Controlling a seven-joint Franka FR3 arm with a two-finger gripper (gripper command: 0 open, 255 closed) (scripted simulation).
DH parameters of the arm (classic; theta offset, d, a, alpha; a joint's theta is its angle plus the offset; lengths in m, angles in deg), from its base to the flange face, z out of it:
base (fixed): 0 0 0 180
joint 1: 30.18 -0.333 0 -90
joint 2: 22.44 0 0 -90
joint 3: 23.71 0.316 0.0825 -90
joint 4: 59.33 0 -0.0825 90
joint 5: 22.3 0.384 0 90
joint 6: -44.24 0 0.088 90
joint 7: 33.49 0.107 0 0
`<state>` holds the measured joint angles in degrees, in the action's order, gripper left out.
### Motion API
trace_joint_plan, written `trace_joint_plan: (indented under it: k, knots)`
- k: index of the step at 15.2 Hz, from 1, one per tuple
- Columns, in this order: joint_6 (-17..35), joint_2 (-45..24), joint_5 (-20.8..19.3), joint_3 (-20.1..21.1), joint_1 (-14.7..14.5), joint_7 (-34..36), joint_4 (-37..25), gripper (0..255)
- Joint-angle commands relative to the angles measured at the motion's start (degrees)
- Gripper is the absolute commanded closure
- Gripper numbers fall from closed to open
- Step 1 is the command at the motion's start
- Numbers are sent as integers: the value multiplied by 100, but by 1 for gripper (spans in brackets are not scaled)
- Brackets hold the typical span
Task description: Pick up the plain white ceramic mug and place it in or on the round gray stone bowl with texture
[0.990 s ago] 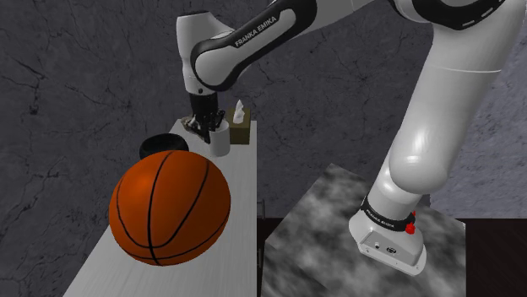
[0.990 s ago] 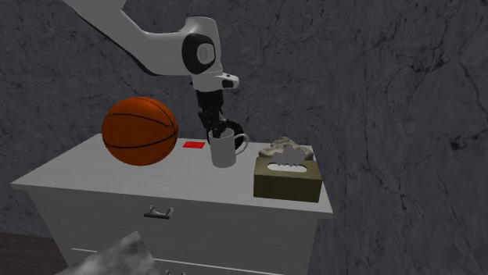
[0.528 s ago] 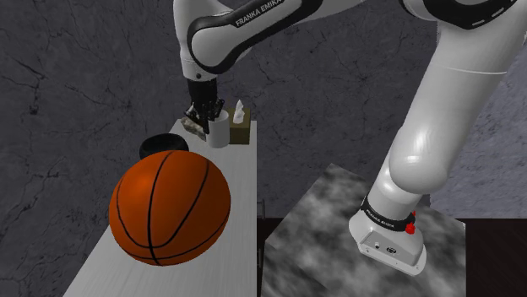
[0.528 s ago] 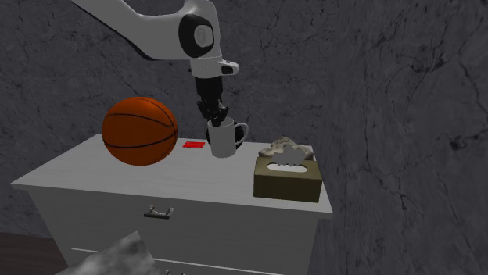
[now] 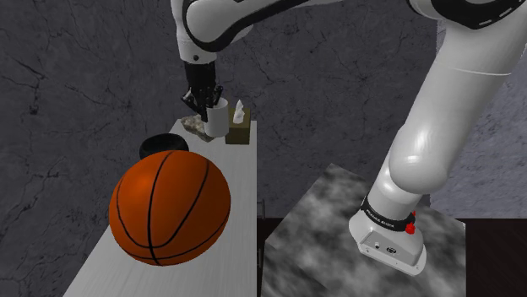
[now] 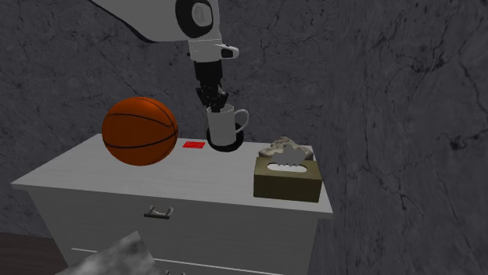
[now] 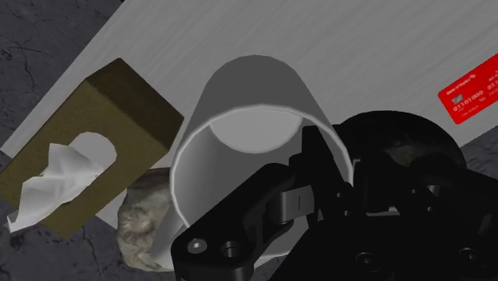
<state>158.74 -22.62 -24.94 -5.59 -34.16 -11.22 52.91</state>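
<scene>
A plain white mug (image 5: 218,119) (image 6: 221,128) (image 7: 246,100) hangs clear of the white dresser top (image 6: 156,183), held upright. My black gripper (image 5: 204,106) (image 6: 214,108) (image 7: 313,182) comes down from above and is shut on its rim, one finger inside and one outside. The dark round bowl (image 5: 160,145) sits on the dresser to the shoulder view's left of the mug. In the second exterior view, a dark sliver of the bowl (image 6: 227,147) shows just under the mug; the rest is hidden behind it.
A big orange basketball (image 5: 169,207) (image 6: 140,130) takes up the near end of the dresser. An olive tissue box (image 6: 288,177) (image 7: 86,152), a rough grey lump (image 6: 286,145) (image 7: 146,219) and a red card (image 6: 194,144) (image 7: 471,94) lie near the mug. My marbled stand (image 5: 338,228) is beside the dresser.
The gripper has lifted the mug off the dresser top. Over the last second it rose steadily and drifted slightly toward the wall.
</scene>
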Motion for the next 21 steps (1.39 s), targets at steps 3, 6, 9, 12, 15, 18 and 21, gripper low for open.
trace_joint_plan:
  k: [3,6,9,12,15,18,21]
  knots:
    - [-312,63,28,4,-4,-14,-250,255]
    - [-538,94,41,2,-3,-30,-447,255]
    - [-727,-126,-32,43,-40,59,-841,255]
    - [-1015,-849,-287,144,-190,331,-1797,255]
    - [-1399,-1637,-563,195,-422,565,-2909,255]
    - [-1925,-2542,-852,193,-755,733,-4291,255]
    - [-2788,-3799,-1174,103,-1288,773,-6403,255]
